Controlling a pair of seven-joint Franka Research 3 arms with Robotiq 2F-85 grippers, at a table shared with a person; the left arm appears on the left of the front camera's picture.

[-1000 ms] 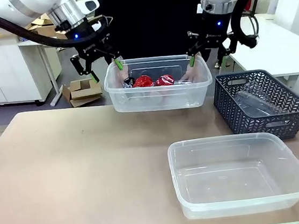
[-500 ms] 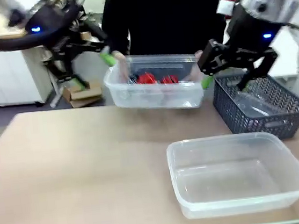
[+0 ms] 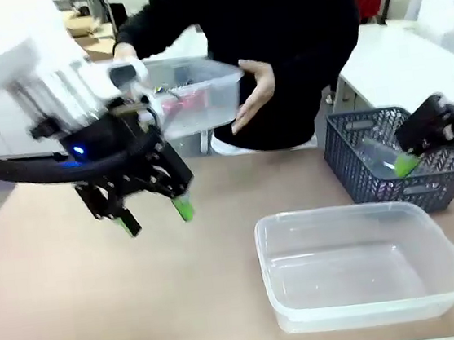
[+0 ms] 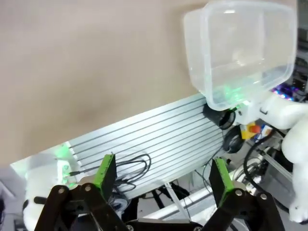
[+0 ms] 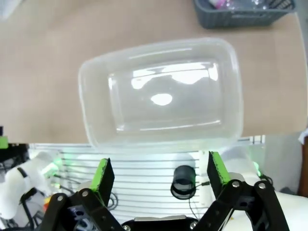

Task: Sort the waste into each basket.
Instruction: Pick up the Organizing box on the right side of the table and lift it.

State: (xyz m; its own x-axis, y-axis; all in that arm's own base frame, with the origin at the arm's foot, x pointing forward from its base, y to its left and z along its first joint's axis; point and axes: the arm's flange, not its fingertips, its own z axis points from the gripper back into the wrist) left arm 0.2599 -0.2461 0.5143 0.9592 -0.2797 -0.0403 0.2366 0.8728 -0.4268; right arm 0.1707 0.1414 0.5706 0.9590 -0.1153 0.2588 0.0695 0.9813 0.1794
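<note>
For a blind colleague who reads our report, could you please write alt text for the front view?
A person across the table holds up a clear tub with red wrappers inside. The left gripper hangs open over the table; the right gripper, open, is high up, well short of a dark basket holding a clear bottle. An empty tub sits in front.

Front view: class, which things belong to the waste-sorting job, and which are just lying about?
Job: held tub, red wrappers, table tub, blue basket, bottle.
Lying about: cardboard, white side table.
</note>
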